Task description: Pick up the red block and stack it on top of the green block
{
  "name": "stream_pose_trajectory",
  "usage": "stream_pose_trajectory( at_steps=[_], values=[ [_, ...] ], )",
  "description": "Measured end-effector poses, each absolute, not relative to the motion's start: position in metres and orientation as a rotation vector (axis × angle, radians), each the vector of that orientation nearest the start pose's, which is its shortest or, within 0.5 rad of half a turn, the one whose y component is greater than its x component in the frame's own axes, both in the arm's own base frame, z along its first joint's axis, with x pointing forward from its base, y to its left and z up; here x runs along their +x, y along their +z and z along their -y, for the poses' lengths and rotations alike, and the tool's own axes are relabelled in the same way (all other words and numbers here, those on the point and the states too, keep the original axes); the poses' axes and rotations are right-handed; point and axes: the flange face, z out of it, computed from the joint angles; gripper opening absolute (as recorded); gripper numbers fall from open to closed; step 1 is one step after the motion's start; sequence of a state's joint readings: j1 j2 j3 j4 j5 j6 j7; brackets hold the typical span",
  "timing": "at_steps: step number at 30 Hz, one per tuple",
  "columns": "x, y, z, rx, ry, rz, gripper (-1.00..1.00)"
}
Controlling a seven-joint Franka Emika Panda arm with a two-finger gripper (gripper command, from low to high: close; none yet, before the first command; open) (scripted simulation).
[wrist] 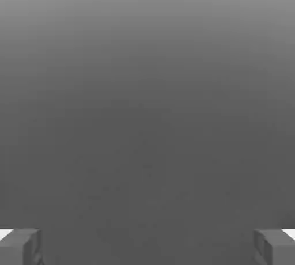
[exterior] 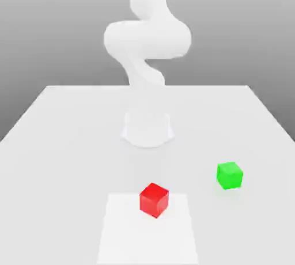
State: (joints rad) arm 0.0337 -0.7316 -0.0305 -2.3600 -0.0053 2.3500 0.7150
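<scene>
- A brighter white rectangular patch (exterior: 148, 229) lies on the tabletop (exterior: 63, 160) at the near edge of the exterior view, roughly centered.
- The red block (exterior: 154, 199) sits on the far part of that patch, turned so that one corner faces the camera. It rests flat on the surface, with nothing touching it.
- The green block (exterior: 229, 175) sits a little farther back and toward the exterior view's right, off the bright patch, on the plain tabletop. It stands apart from the red block, with bare surface between them, and nothing is on top of it.
- Beyond both blocks, near the middle of the tabletop, is the robot's round white base (exterior: 147, 128).
- From the base the white arm (exterior: 147, 42) rises, bends into a thick curved section, and continues upward out of the top of the exterior view. It is well above and behind the blocks.
- The tabletop is a pale, wide surface that narrows toward the back, ending in a straight far edge behind the arm.
- Behind everything is a plain grey backdrop (exterior: 52, 22).
- In the hand view, the gripper (wrist: 147, 246) shows as two grey fingers (wrist: 20, 246), one at each lower corner of the picture. They are spread wide apart with nothing between them.
- Past the fingers, the hand view shows a smooth grey gradient, lighter at one edge and darker toward the fingers.
</scene>
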Motion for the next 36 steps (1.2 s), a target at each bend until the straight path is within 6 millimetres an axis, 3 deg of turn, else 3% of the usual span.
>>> stream_pose_trajectory(
  at_steps=[4,9,13,18,24,25,31,36],
  values=[
    [0.414,0.562,0.002,-2.741,-0.785,-0.75,0.0],
    [0.427,0.437,-0.006,-2.938,-0.556,-0.464,0.0],
    [0.411,0.336,-0.013,-3.056,-0.339,-0.188,0.0],
    [0.361,0.215,-0.017,-3.13,-0.041,0.196,0.0],
    [0.353,0.154,-0.016,-3.133,-0.003,0.245,0.0],
    [0.352,0.147,-0.016,-3.133,-0.001,0.243,-1.0],
    [0.351,0.143,-0.016,-3.133,0.002,0.243,-1.0],
    [0.354,0.176,-0.016,-3.132,-0.001,0.246,-1.0]
  ],
)
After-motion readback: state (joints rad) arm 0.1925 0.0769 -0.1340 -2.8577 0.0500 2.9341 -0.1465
